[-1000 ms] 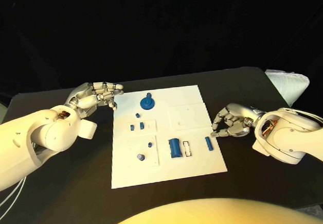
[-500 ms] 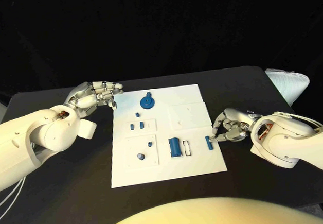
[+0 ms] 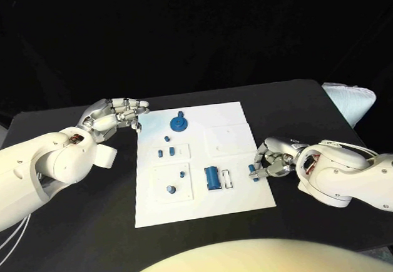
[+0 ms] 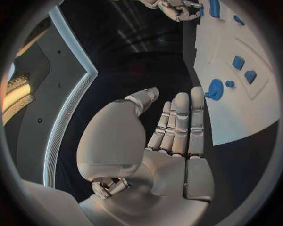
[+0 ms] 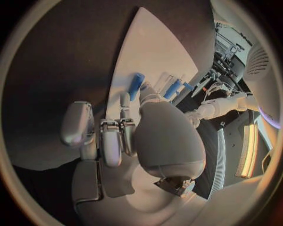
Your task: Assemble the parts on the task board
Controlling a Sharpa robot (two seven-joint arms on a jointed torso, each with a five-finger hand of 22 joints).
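White task board (image 3: 239,192) on black table (image 3: 312,109), blue parts laid out on it.
Right hand (image 3: 272,159) at the board's right edge, fingers curled beside a narrow blue bar (image 3: 254,171); whether it grips is unclear. Left hand (image 3: 113,115) off the far-left corner, fingers extended, empty.

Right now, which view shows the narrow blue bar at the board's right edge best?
The right wrist view: the blue bar lies just beyond the right robot hand. In the head view the bar is small, at the fingers. The left wrist view shows other parts.
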